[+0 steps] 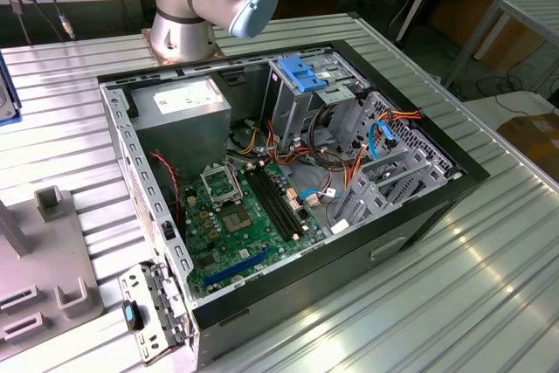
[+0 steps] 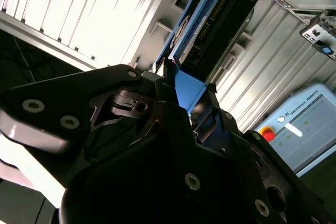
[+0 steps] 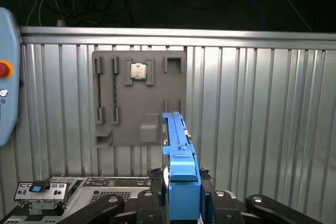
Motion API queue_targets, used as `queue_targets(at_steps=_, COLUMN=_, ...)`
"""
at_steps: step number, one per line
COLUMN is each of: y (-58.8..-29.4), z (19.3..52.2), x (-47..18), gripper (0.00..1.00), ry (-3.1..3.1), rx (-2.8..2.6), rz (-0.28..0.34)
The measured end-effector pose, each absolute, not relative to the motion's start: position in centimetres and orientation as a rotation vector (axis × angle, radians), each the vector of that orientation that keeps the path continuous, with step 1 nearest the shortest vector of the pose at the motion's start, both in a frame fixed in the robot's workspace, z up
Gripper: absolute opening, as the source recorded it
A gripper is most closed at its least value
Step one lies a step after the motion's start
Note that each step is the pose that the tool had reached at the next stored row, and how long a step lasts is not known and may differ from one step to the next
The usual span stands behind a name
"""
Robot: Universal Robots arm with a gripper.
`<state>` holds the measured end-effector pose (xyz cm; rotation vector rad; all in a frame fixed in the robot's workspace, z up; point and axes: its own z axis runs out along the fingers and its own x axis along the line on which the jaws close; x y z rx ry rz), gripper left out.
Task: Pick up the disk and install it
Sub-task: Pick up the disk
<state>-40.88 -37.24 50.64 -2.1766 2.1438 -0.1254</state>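
The disk (image 3: 175, 145) is a dark drive with bright blue side rails, and it stands edge-on between my fingers in both wrist views. My gripper (image 3: 181, 203) is shut on its blue end tab (image 2: 189, 90). The dark body of the disk (image 2: 223, 19) reaches out past the gripper (image 2: 184, 103) over the ribbed metal table. Below it lies the grey fixture tray (image 3: 121, 124), and the disk looks lifted off it. The open computer case (image 1: 437, 207) lies on the table in the exterior view, with its grey drive cage (image 1: 301, 98) at the far side.
A small chip (image 3: 138, 70) sits in a slot of the tray. A teach pendant with a red button (image 3: 5, 87) lies beside the tray. The case's rear panel (image 3: 50, 190) shows near the gripper. The arm's base (image 1: 179, 32) stands behind the case.
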Motion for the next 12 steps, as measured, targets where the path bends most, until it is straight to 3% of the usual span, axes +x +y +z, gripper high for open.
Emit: queue_targets(at_steps=12, y=-37.2, z=51.0, x=-39.0, gripper=0.36, ry=2.144, rx=-2.177, rz=-0.127)
